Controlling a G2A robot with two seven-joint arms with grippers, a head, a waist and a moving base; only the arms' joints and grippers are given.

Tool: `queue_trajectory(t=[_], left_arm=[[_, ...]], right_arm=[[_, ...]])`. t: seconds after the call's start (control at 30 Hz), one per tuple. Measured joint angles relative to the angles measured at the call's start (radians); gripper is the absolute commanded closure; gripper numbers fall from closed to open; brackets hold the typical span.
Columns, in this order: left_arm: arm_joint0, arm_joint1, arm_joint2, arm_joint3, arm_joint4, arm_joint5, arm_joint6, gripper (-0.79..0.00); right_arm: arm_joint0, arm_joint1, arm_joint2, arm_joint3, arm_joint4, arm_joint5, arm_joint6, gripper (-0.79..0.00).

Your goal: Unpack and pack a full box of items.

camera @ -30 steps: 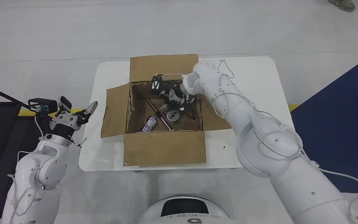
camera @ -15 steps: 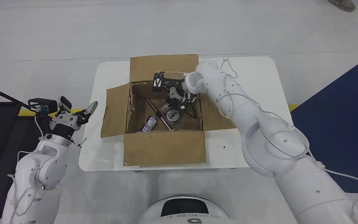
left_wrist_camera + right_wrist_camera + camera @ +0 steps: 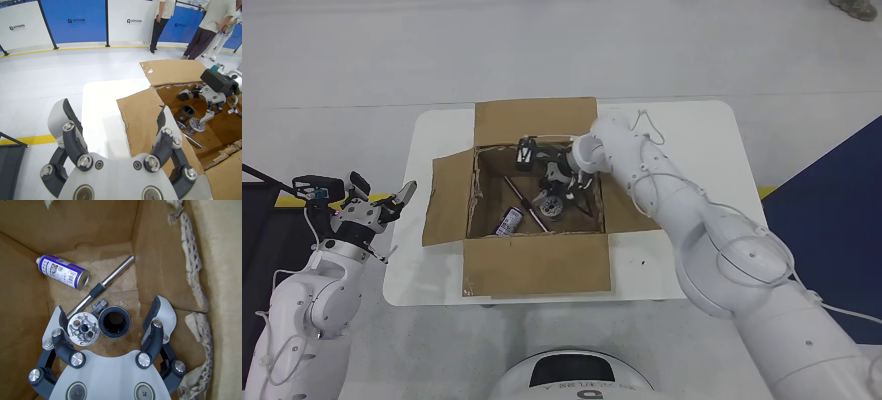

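- Fingers (image 3: pixel 164 311) of right gripper (image 3: pixel 110 313): held apart inside box (image 3: pixel 537 265), over metal hub (image 3: pixel 83 330).
- Left gripper (image 3: pixel 113 113): held beside box, fingers apart.
- Unpacking judged underway; closure on hub required.

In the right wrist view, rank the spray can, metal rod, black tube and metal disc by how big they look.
1. Metal rod, the longest.
2. Spray can, shorter but bulkier.
3. Black tube and metal disc look alike, both nearer the camera, so unranked.

In box (image 3: pixel 537 265), can (image 3: pixel 62 271) beside rod (image 3: pixel 115 272)
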Motion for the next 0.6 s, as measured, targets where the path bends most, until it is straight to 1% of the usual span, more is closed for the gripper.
queue_trajectory(t=[0.23, 0.4, 0.47, 0.5, 0.6], left_arm=[[0.0, 0.0, 0.0, 0.0, 0.0, 0.0, 0.0, -0.785], [0.0, 0.0, 0.0, 0.0, 0.0, 0.0, 0.0, -0.785], [0.0, 0.0, 0.0, 0.0, 0.0, 0.0, 0.0, -0.785], [0.0, 0.0, 0.0, 0.0, 0.0, 0.0, 0.0, -0.785], [0.0, 0.0, 0.0, 0.0, 0.0, 0.0, 0.0, -0.785]], right_arm=[[-0.024, 0.02, 0.011, -0.043, -0.02, 0.029, 0.05, -0.785], [-0.033, 0.038, 0.04, -0.058, 0.005, 0.036, 0.064, -0.785], [-0.036, 0.043, 0.051, -0.065, 0.018, 0.041, 0.07, -0.711], [-0.038, 0.046, 0.058, -0.069, 0.026, 0.049, 0.075, -0.686], [-0.043, 0.051, 0.072, -0.081, 0.036, 0.087, 0.098, -0.643]])
